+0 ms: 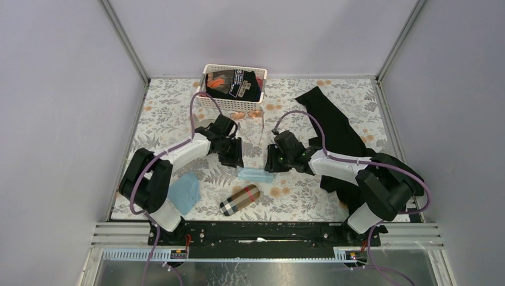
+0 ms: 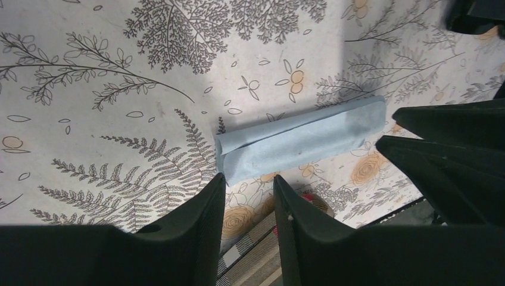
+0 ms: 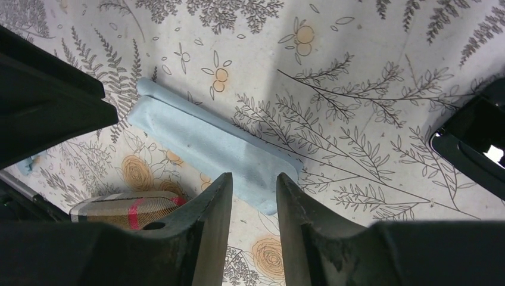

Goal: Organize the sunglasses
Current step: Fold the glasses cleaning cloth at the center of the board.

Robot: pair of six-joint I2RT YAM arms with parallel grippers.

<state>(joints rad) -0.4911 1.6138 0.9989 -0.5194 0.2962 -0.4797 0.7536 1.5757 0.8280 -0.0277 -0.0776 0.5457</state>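
The wire-framed sunglasses (image 1: 245,114) with pale orange-pink lenses lie on the table just in front of the white basket (image 1: 209,100). I cannot make out the black-framed pair; the basket holds dark items. My left gripper (image 1: 234,157) (image 2: 247,182) is open and empty, low over the left end of a folded light-blue cloth (image 1: 256,175) (image 2: 298,143). My right gripper (image 1: 271,161) (image 3: 255,179) is open and empty, over the cloth's other end (image 3: 208,143). The two grippers face each other across the cloth.
A plaid case (image 1: 239,199) (image 2: 262,250) (image 3: 128,208) lies near the front edge. A second light-blue cloth (image 1: 184,192) lies by the left arm. A black fabric (image 1: 333,125) is spread at the right, running under the right arm.
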